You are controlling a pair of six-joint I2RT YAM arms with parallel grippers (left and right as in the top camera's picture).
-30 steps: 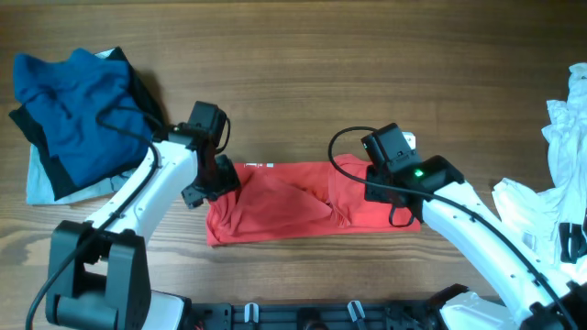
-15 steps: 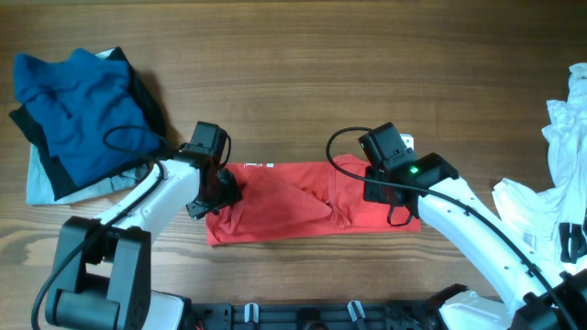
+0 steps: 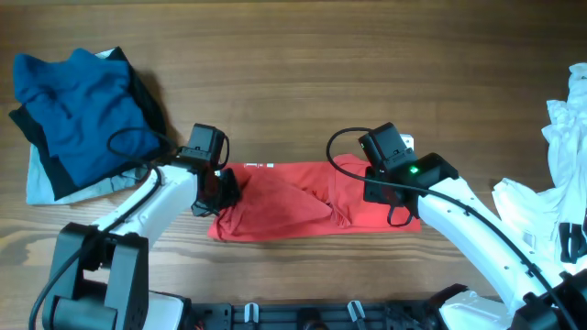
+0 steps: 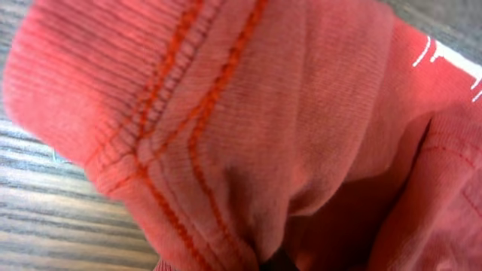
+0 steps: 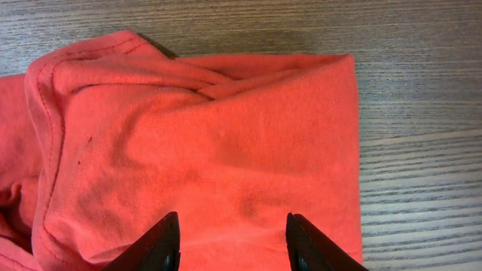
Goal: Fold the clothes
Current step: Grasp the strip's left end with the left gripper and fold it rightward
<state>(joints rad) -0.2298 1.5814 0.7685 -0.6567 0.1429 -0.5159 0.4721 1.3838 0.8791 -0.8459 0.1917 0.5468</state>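
Overhead: the red shirt (image 3: 293,206) lies as a folded strip at the near middle of the table (image 3: 303,73). The left gripper (image 3: 220,190) is at its left end and the right gripper (image 3: 381,188) is over its right part. A blue pile (image 3: 78,110) sits far left and white clothes (image 3: 559,174) lie at the right edge.

Left wrist: bunched red shirt (image 4: 248,113) fills the view, hem stitching up close and white lettering (image 4: 444,56) top right. The jaws are pinched together on that fabric.

Right wrist: the fingers (image 5: 167,242) stand apart above the shirt (image 5: 211,150), gripping nothing, with bare table (image 5: 422,150) to the right.
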